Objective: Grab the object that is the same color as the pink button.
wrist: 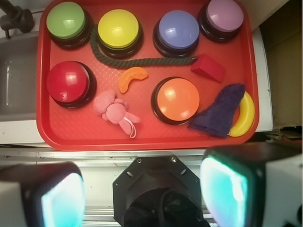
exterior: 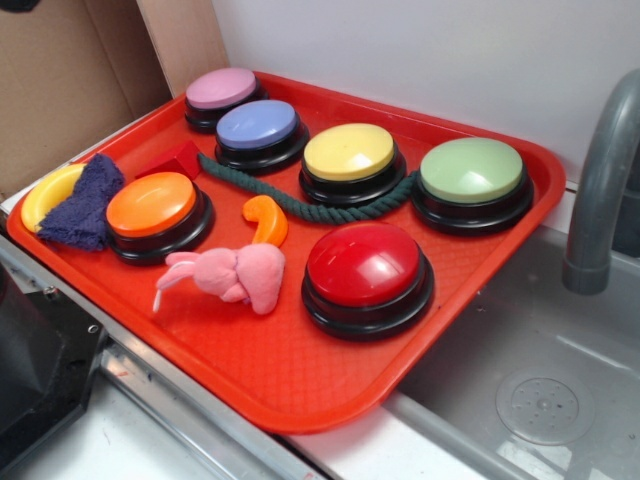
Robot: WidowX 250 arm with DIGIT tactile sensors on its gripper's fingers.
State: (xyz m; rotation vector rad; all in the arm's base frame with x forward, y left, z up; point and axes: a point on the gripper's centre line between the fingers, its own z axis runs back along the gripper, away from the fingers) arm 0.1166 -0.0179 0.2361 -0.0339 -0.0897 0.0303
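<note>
A small pink plush toy with long floppy ears lies on the red tray, between the orange button and the red button. In the wrist view the pink plush toy lies near the tray's front edge. The pink button stands at the tray's far left corner; in the wrist view the pink button is at the top right. My gripper is open and empty, high above and in front of the tray, over the robot base. It is not visible in the exterior view.
On the tray: lavender-blue, yellow, green, red and orange buttons, a green rope, an orange curved piece, a red block, a purple cloth, a yellow banana. A sink and faucet lie right.
</note>
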